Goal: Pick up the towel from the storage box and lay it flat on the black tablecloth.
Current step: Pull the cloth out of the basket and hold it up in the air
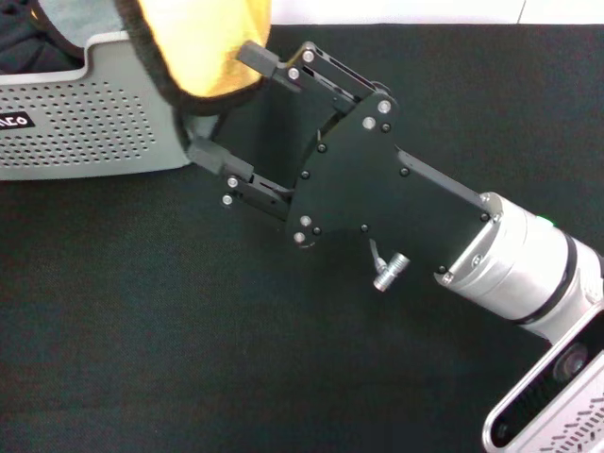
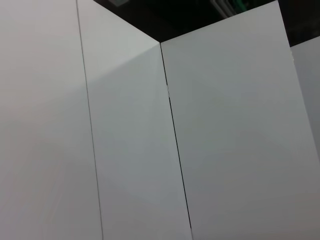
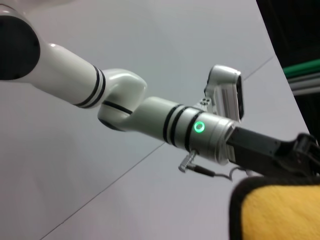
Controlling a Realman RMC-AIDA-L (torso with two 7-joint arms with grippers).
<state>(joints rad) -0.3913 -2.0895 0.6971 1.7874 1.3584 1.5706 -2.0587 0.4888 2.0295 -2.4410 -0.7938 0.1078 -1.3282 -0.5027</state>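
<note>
Reaching toward the bench's far left corner, our right gripper point(image 1: 226, 109) gapes around the towel point(image 1: 203, 47) hanging from the left gripper beside the storage box point(image 1: 90, 113); grasping and spreading on the black tablecloth point(image 1: 189, 321) remain.

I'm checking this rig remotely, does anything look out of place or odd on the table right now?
Only the towel: it hangs from the left gripper by the corner of the grey storage box, yellow side out, between the open fingers of the right gripper. That fits a pick-up under way. The black tablecloth lies smooth. The left gripper is out of the head view.

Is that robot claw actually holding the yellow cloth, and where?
Not yet: the right gripper is open, its fingers either side of the towel's black-edged hanging fold beside the storage box.
</note>
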